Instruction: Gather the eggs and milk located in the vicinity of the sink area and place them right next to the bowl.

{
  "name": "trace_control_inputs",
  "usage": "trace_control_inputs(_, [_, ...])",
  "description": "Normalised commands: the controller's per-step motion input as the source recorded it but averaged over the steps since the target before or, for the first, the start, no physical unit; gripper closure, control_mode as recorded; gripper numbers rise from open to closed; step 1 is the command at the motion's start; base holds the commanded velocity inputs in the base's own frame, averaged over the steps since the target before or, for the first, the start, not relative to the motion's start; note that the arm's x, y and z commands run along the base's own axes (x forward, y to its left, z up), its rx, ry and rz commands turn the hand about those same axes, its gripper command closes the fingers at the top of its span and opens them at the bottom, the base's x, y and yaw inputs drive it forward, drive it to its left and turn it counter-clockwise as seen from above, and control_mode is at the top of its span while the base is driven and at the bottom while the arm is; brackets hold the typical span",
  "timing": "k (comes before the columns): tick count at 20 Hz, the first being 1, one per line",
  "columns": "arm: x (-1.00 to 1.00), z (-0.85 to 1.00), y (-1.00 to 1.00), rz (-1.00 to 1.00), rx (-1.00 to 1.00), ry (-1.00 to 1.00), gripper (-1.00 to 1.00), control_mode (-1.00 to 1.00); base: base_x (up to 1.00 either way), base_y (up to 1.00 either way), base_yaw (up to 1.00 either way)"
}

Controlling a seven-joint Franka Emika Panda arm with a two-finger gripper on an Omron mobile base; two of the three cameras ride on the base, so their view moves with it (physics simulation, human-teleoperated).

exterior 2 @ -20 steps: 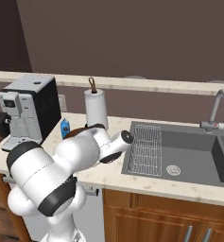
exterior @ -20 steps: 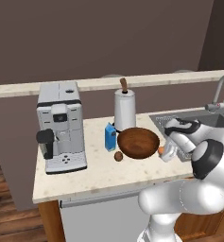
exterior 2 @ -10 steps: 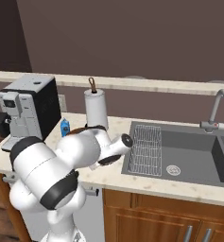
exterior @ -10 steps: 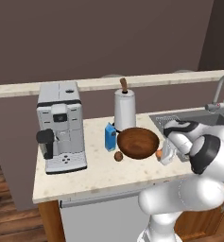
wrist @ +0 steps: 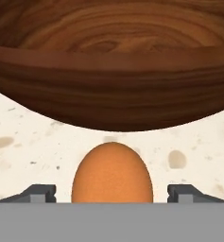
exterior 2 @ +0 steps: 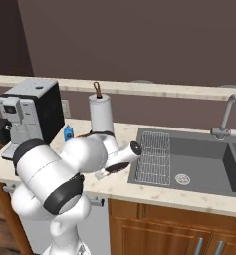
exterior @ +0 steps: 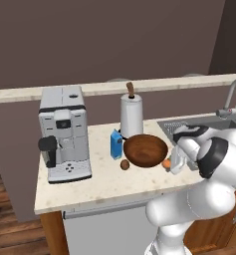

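The orange egg (wrist: 112, 172) lies on the speckled counter right beside the wooden bowl (wrist: 111, 90). My gripper (wrist: 112, 193) is open, its fingertips (wrist: 38, 193) wide on either side of the egg and clear of it. In the left base view the gripper (exterior: 175, 162) hangs low at the bowl's (exterior: 145, 149) right side, over the orange egg (exterior: 166, 163). The dark brown egg (exterior: 124, 164) rests at the bowl's front left. The blue milk (exterior: 116, 144) carton stands just left of the bowl. The sink (exterior 2: 189, 159) lies to the right.
A white paper-towel roll (exterior: 131, 115) stands behind the bowl. A silver coffee machine (exterior: 64, 132) takes up the counter's left end. A wire rack (exterior 2: 154, 154) sits in the sink's left part, and the faucet (exterior 2: 229, 117) rises behind it.
The jaws have gone from shut on the orange egg to wide open, leaving the egg on the counter next to the bowl. The arm has barely moved.
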Motion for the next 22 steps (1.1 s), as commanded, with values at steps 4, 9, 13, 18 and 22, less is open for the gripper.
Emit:
trace_control_inputs(4, [0.0, 0.0, 0.0, 0.01, 0.0, 0.0, -1.0, -1.0, 0.0, 0.0, 0.0])
trace_control_inputs(9, [-0.05, 0.42, -0.04, 0.0, 0.0, 0.07, -1.0, -1.0, 0.0, 0.0, 0.0])
trace_control_inputs(13, [-0.15, 0.78, -0.01, 0.0, -0.02, 0.27, -1.0, -1.0, 0.0, 0.0, 0.0])
trace_control_inputs(18, [-0.38, 0.67, 0.07, -0.08, -0.13, 0.35, -1.0, -1.0, 0.0, 0.0, 0.0])
trace_control_inputs(22, [-0.29, 0.49, 0.4, -0.33, -0.23, 0.41, -1.0, -1.0, 0.0, 0.0, 0.0])
